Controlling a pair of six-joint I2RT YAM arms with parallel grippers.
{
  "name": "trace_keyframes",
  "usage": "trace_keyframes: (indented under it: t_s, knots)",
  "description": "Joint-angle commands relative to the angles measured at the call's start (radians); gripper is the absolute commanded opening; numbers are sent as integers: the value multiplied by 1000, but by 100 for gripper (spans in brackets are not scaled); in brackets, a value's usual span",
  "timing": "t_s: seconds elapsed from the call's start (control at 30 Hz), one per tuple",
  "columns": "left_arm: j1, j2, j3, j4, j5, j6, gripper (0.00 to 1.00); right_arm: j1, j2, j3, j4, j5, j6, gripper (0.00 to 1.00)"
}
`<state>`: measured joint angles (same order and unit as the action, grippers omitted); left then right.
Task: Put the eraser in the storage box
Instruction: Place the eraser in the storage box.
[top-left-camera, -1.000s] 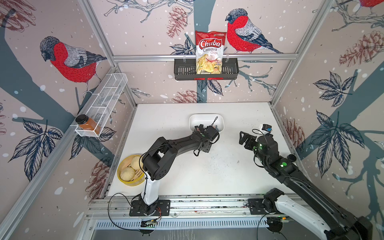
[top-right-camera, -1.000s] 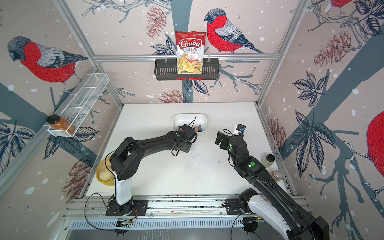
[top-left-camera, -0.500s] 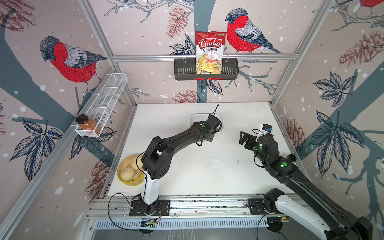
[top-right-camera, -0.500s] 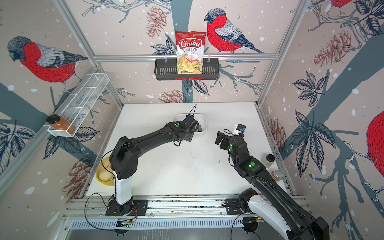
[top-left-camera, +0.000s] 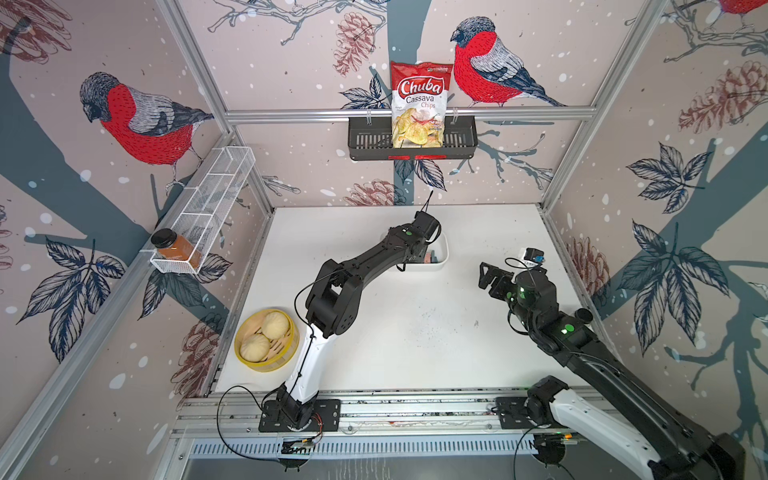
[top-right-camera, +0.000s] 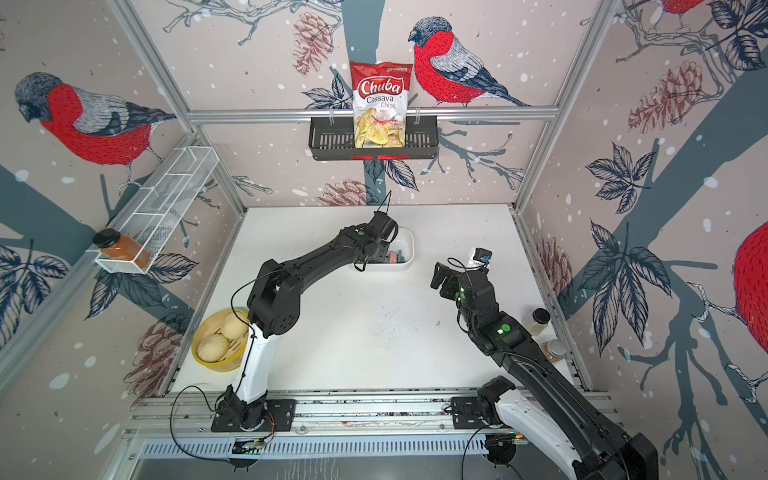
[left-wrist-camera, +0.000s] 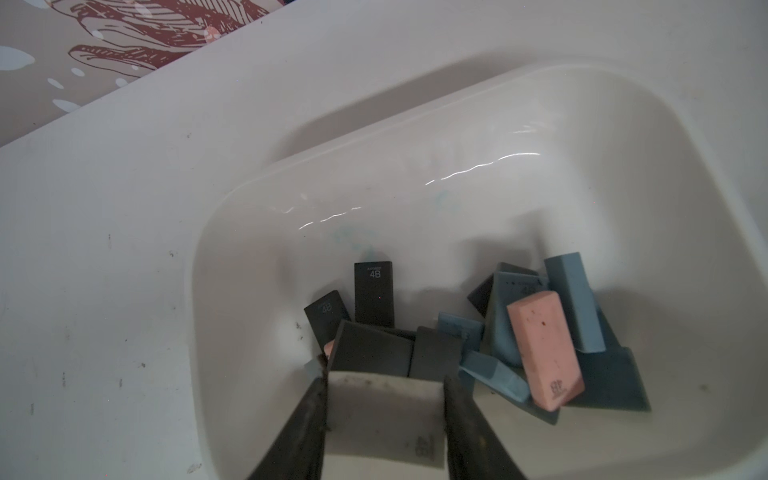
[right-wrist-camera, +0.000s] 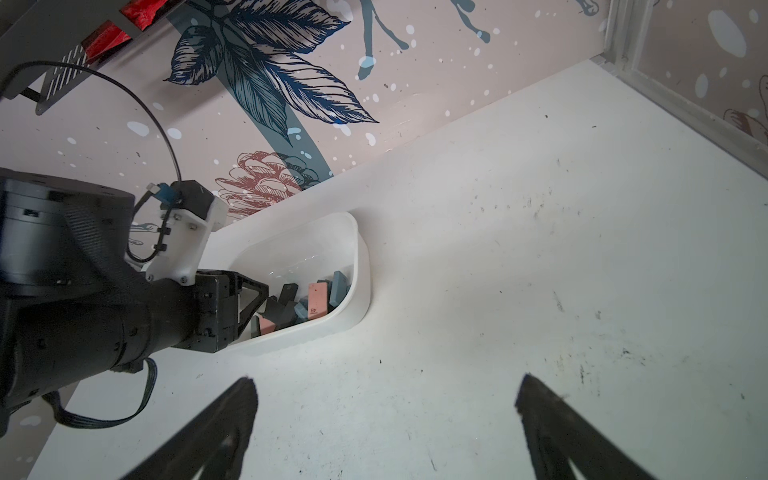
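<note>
My left gripper (left-wrist-camera: 386, 376) is shut on a white eraser (left-wrist-camera: 384, 415), which fills the gap between both fingers. It hangs low inside the white storage box (left-wrist-camera: 457, 199), at its near end. Several pink, blue and black erasers (left-wrist-camera: 544, 349) lie in a heap in the box. In both top views the left wrist covers part of the storage box (top-left-camera: 444, 254) (top-right-camera: 409, 249). My right gripper (right-wrist-camera: 386, 380) is open and empty above bare table, to the right of the storage box (right-wrist-camera: 361, 266); a top view shows the right gripper (top-left-camera: 488, 274) apart from it.
A yellow steamer with buns (top-left-camera: 266, 338) sits at the left table edge. A black basket (top-left-camera: 461, 137) with a chips bag hangs on the back wall. A wire rack (top-left-camera: 208, 199) holding a jar (top-left-camera: 174, 247) hangs on the left wall. Two bottles (top-right-camera: 538, 320) stand at the right edge.
The left arm has stretched toward the back, carrying the white eraser from beside the box to inside it. The right arm has not moved.
</note>
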<state>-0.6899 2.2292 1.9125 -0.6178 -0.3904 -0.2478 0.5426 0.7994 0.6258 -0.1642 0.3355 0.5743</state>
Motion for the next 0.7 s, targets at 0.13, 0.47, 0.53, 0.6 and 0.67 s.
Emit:
trace_keyframes:
  t_s: [0.13,0.47,0.53,0.6,0.67]
  knots:
    - [7,33,23,2,2,16,49,-4,0,-9,35,-4,-5,100]
    - [7,15,20,21,19,5,87,-4,-5,-15,36,-7,-4,100]
    - [7,-12,8,36,24,-1,98,-5,-6,-15,39,-4,-4,100]
    - [6,-44,-10,47,30,-4,98,-6,-8,-12,32,7,2,100]
    - [4,-88,-48,70,19,-8,99,-6,-14,-2,12,27,15,100]
